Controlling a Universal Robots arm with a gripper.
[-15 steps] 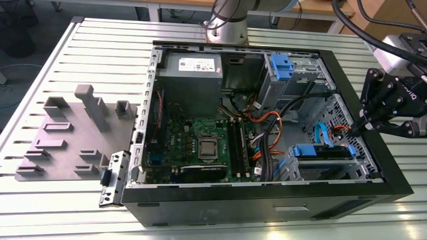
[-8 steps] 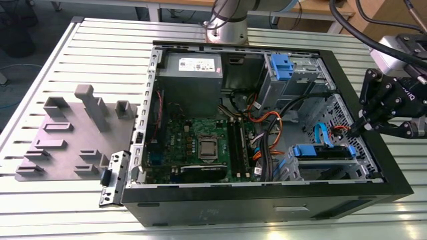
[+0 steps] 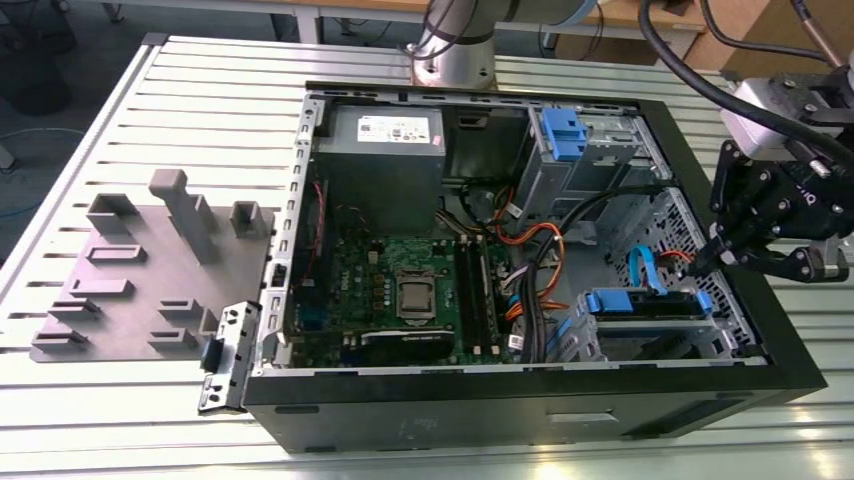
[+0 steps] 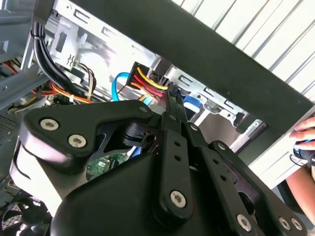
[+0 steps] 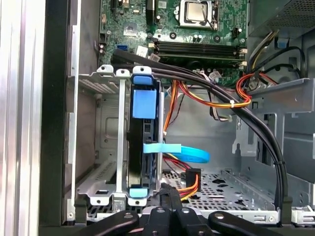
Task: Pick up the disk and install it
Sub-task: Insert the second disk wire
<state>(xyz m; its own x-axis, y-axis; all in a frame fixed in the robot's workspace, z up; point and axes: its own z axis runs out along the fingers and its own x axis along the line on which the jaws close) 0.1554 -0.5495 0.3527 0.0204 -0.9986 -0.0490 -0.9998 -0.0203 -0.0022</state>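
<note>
The disk (image 3: 650, 303) sits inside the lower drive cage (image 3: 587, 340) of the open computer case, at the exterior view's right. In the first wrist view the disk (image 5: 143, 103) stands on edge in that cage, with blue rails at both ends. A blue flat cable (image 5: 184, 153) and a black connector with red, orange and yellow wires (image 5: 190, 178) reach its back edge. My gripper (image 3: 697, 268) hangs over the case's right wall and is shut, holding nothing. Its fingertips (image 5: 170, 191) point at the wired connector (image 4: 147, 81) right behind the disk.
The case also holds a grey power-supply box (image 3: 387, 130), an upper bay with a taller blue tab (image 3: 561, 135), the motherboard (image 3: 400, 290) and thick black cables (image 5: 246, 123). A grey fixture plate (image 3: 134, 270) lies at the exterior view's left. A person's hand (image 4: 305, 142) is beside the case.
</note>
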